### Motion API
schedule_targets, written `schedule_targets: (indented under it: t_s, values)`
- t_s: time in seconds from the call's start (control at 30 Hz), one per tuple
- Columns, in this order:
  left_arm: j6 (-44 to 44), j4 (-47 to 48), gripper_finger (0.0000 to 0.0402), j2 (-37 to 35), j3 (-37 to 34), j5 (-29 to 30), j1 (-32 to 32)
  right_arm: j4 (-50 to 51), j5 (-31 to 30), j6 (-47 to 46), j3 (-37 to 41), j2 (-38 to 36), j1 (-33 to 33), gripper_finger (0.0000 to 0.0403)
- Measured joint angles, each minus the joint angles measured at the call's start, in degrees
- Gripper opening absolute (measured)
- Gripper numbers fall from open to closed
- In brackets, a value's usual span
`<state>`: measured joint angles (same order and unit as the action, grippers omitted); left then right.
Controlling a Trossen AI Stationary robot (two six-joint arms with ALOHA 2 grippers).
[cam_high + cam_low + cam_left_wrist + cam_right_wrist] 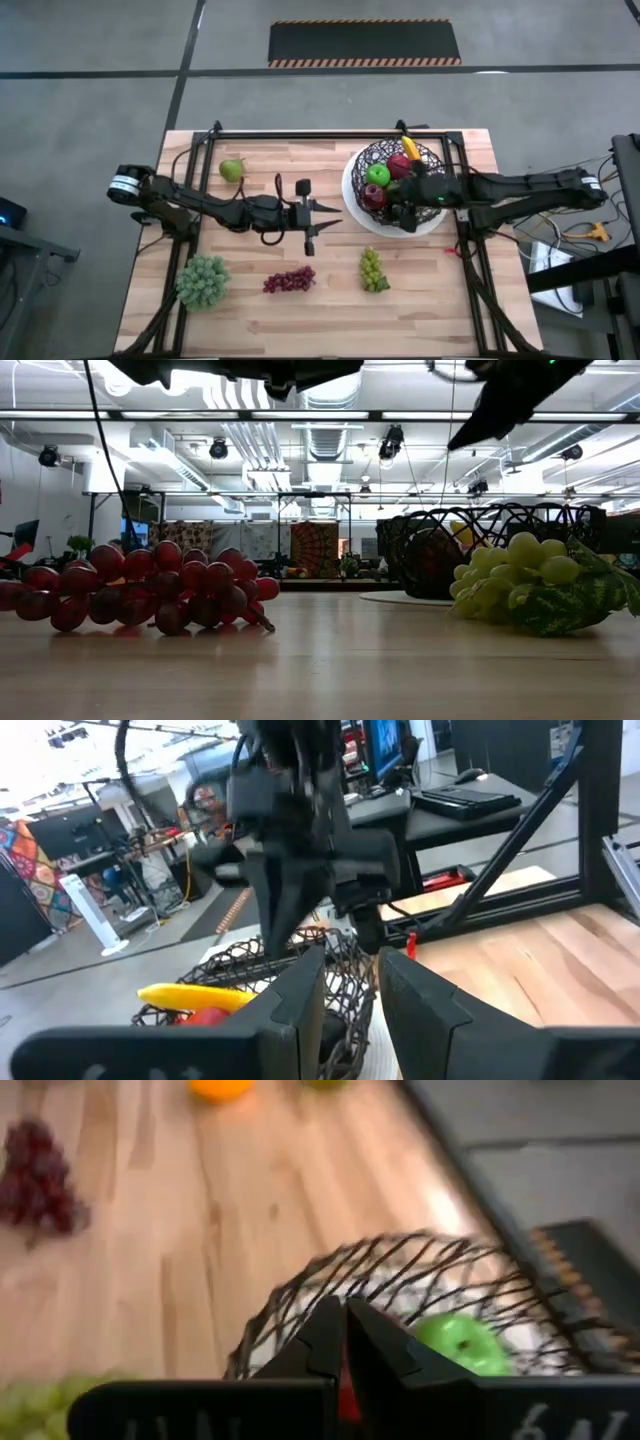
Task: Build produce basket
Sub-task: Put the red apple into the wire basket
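Note:
The black wire basket (352, 168) on its white plate stands at the table's far right. Inside lie a green apple (378, 175), two red apples (400, 165) and a yellow banana (408, 148). My right gripper (398, 210) hangs over the basket's near side, shut (342, 1342) and holding nothing. My left gripper (335, 215) floats at mid-table and points level at the basket, its fingers (300, 1000) slightly apart with nothing between them. A pear (232, 170), purple grapes (289, 280) and green grapes (373, 270) rest on the table.
A frilly pale-green leafy bunch (203, 280) lies at the near left. A black frame (330, 134) runs along the table's far edge and down both sides. Bare wood lies between the pear and the basket.

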<state>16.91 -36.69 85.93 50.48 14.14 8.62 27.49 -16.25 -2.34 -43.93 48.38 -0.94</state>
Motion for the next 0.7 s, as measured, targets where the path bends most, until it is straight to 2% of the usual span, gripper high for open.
schedule_targets:
  t_s: [0.1,0.4,0.7]
  values:
    - [0.0,-0.4,0.0081,0.0,0.0,0.1,0.0,0.1,5.4,0.7,-0.6,3.5,3.2,0.0008]
    - [0.5,-0.4,0.0081,0.0,-0.1,0.3,0.0,-0.7,14.5,4.4,-0.9,10.5,13.0,0.0008]
    - [0.5,-0.4,0.0081,0.0,-0.2,0.3,0.0,-1.5,16.4,7.5,-0.9,15.4,16.6,0.0008]
